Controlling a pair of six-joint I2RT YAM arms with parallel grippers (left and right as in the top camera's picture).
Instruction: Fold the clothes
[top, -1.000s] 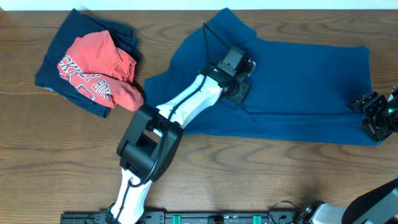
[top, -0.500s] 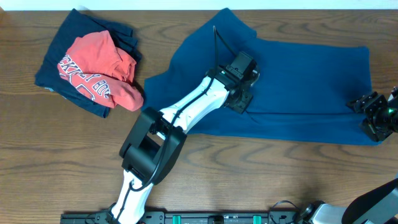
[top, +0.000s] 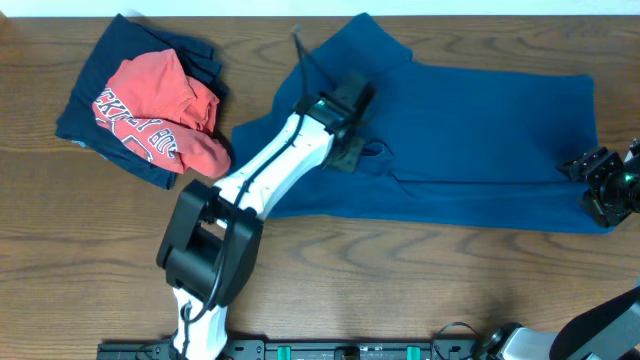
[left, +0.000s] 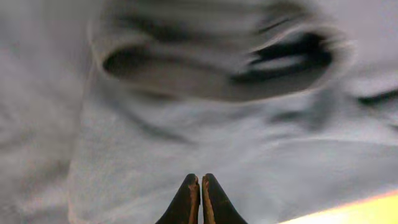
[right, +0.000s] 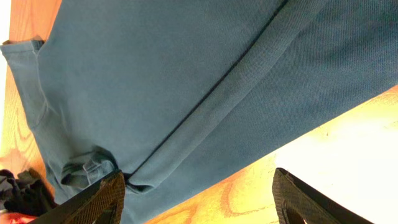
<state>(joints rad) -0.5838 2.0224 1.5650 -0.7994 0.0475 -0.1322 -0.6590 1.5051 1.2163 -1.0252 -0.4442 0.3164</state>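
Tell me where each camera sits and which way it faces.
Overhead: fixed above the table, facing straight down; blue T-shirt, red tee on navy garment, left gripper and right gripper in view.
Left wrist: mounted behind the left gripper, facing down at washed-out cloth close below; its shut fingers show.
Right wrist: mounted behind the right gripper, facing across the blue T-shirt; its open fingers show.
Shared: overhead and right wrist both show the T-shirt's edge on the table.
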